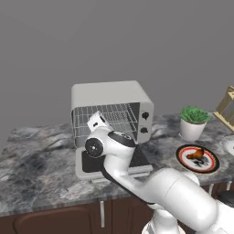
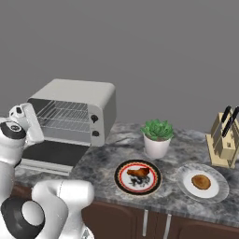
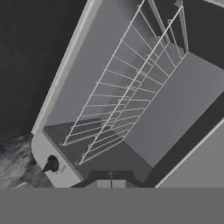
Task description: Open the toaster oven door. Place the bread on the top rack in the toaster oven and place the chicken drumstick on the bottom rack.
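Hand (image 1: 97,120) fully closed, holding nothing, just in front of toaster oven (image 1: 112,98) opening, above lowered door (image 2: 53,153).

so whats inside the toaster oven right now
Two wire racks, the top rack and the bottom rack, both bare. The toaster oven stands open; the arm covers part of its left side.

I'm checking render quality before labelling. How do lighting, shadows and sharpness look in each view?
Left base view: flat, even light, no glare, the toaster oven slightly soft. Right base view: faint soft shadow beneath the potted plant, the counter marbling blurry. Hand view: rolled, the racks running diagonally, edges coarse.
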